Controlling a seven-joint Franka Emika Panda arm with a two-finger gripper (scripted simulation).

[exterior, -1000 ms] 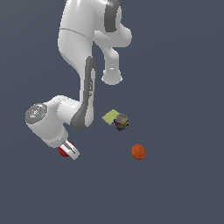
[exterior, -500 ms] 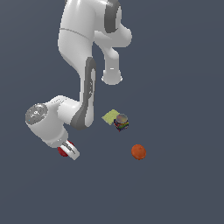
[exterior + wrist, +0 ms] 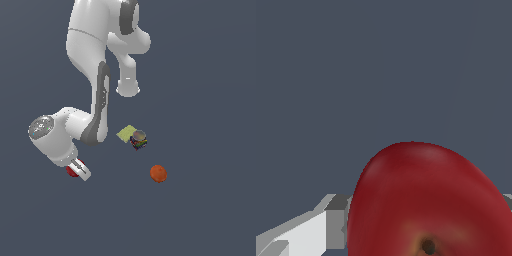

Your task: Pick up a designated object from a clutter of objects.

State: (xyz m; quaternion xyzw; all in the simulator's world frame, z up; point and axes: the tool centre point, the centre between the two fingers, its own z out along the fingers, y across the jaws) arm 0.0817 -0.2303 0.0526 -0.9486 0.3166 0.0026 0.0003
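the gripper [image 3: 78, 170] is clamped on the dark-red apple [image 3: 428, 200], which fills the wrist view between the grey fingers [image 3: 336, 220]. off to the exterior view's right lie the yellow-green square piece [image 3: 127, 133], the multicoloured can [image 3: 139, 140] touching it, and the orange fruit [image 3: 158, 173] apart

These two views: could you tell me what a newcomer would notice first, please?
In the wrist view a glossy dark-red apple fills the foreground, close between the tool's grey fingers. In the exterior view the big white arm dominates, bent low at that view's left, with an orange lying alone off to the right.
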